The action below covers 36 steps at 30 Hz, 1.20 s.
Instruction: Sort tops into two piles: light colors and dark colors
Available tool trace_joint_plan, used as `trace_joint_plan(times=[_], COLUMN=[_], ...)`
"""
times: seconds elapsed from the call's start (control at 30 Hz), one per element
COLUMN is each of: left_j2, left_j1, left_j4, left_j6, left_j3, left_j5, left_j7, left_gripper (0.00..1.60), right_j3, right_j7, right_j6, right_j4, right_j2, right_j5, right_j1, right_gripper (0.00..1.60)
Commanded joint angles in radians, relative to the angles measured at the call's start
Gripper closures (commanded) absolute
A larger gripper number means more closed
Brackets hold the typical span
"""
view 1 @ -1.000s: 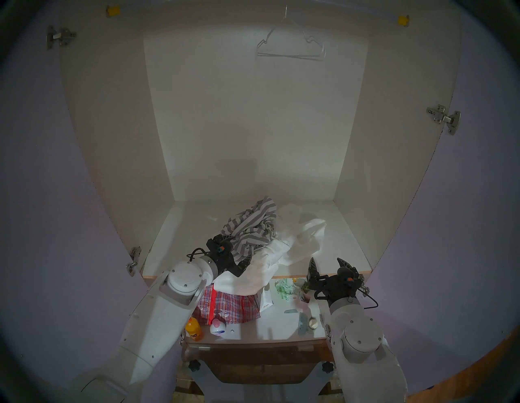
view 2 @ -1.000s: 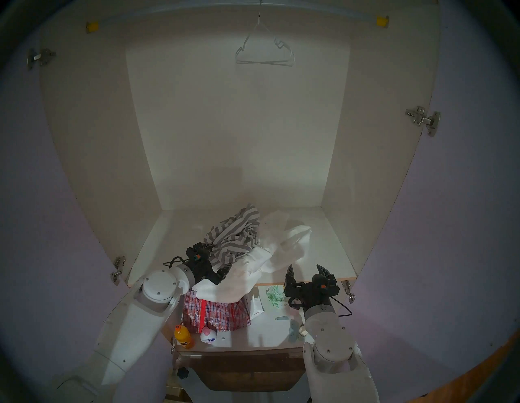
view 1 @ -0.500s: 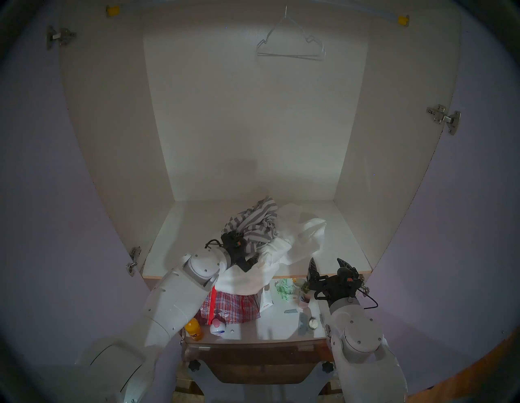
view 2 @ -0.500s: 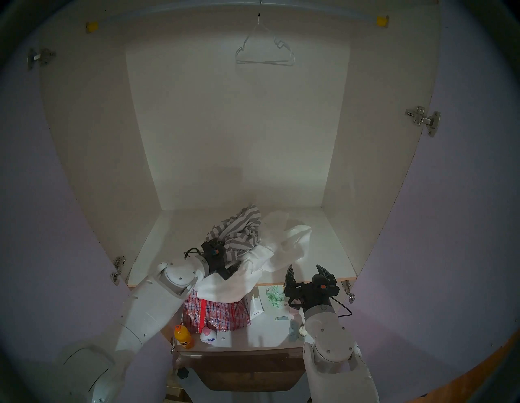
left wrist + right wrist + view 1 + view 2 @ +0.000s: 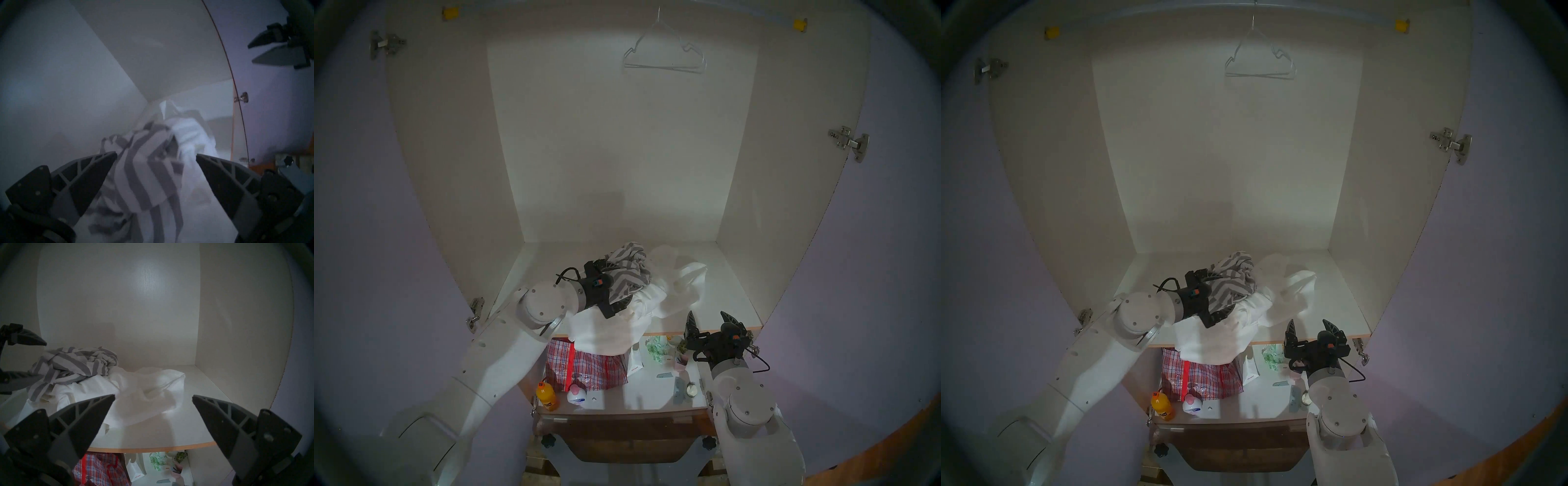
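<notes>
White wardrobe walls all round me, doors swung wide, one wire hanger (image 5: 665, 56) up on the rail. On the wardrobe shelf (image 5: 728, 298) sits the laundry: the striped top (image 5: 628, 271), grey and white, crumpled on the back left of the heap, lying partly over the white tops (image 5: 673, 288), which spread to the right and spill forward over the shelf's front edge.

My left gripper (image 5: 156, 157) is right at the striped top now, jaws spread wide with the striped cloth between them, one finger over it and one low beside it; I can't see them pinching anything. From the right wrist view those fingers (image 5: 27, 339) bracket the left end of the stripes.

My right gripper (image 5: 709, 320) hangs at the shelf's front edge, right of the white tops, jaws wide apart and holding nothing.

Below the shelf, the bench (image 5: 639, 393) carries a red checked bag (image 5: 585, 368) under the hanging white cloth, a small white paper bag (image 5: 634, 361) beside it, and an orange bottle (image 5: 547, 397) at front left.
</notes>
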Motion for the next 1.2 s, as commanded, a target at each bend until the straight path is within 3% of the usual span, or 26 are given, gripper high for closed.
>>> trace_joint_plan(times=[0.0,0.13,0.2,0.4,0.5,0.53,0.57,0.6,0.7,0.77,0.83,1.03,1.1,1.13,1.17], left_j2=[-0.047,-0.079,-0.108,-0.103,-0.118,-0.124,-0.127,-0.13,-0.143,-0.17,-0.169,-0.136,-0.108,-0.099,-0.065], left_j1=[-0.058,-0.114,-0.126,-0.195,-0.212,-0.218,-0.224,-0.231,-0.23,-0.233,-0.246,-0.306,-0.3,-0.274,-0.246], left_j4=[0.042,0.119,0.147,0.246,0.289,0.298,0.311,0.325,0.353,0.37,0.373,0.373,0.346,0.31,0.257], left_j6=[-0.015,-0.039,-0.042,-0.117,-0.145,-0.137,-0.144,-0.149,-0.154,-0.138,-0.127,-0.16,-0.217,-0.26,-0.307], left_j3=[-0.02,-0.002,-0.012,0.072,0.081,0.079,0.083,0.081,0.066,-0.013,-0.043,-0.161,-0.149,-0.147,-0.094], left_j5=[0.0,0.066,0.058,0.097,0.06,0.05,0.053,0.04,0.053,0.026,0.019,-0.023,0.007,-0.008,0.072], left_j7=[0.052,0.152,0.192,0.19,0.196,0.182,0.183,0.162,0.223,0.321,0.31,0.537,0.586,0.57,0.589], left_gripper=[0.0,0.0,0.0,0.0,0.0,0.44,1.42,1.6,1.6,1.6,1.6,1.6,1.6,1.6,1.6], right_j3=[-0.002,-0.002,-0.002,-0.002,-0.002,-0.002,-0.002,-0.002,-0.002,-0.002,-0.002,-0.002,-0.002,-0.002,-0.002], right_j7=[0.002,0.001,0.001,0.001,0.001,0.001,0.001,0.001,0.001,0.001,0.001,0.0,0.0,0.001,0.001], right_j6=[-0.003,-0.004,-0.004,-0.002,-0.002,-0.002,-0.003,-0.003,-0.003,-0.005,-0.005,-0.006,-0.006,-0.006,-0.005], right_j4=[-0.026,-0.024,-0.024,-0.026,-0.027,-0.026,-0.026,-0.026,-0.026,-0.022,-0.021,-0.015,-0.018,-0.021,-0.022], right_j2=[-0.001,-0.001,-0.001,0.0,0.0,0.0,0.0,0.0,0.0,-0.001,-0.001,-0.001,-0.001,-0.001,-0.001], right_j5=[0.0,0.0,0.0,0.001,0.001,0.001,0.001,0.001,0.0,0.0,0.0,0.0,0.0,0.0,0.0], right_j1=[0.009,0.01,0.01,0.009,0.009,0.009,0.009,0.009,0.009,0.011,0.011,0.014,0.013,0.011,0.011], right_gripper=[0.0,0.0,0.0,0.0,0.0,0.0,0.0,0.0,0.0,0.0,0.0,0.0,0.0,0.0,0.0])
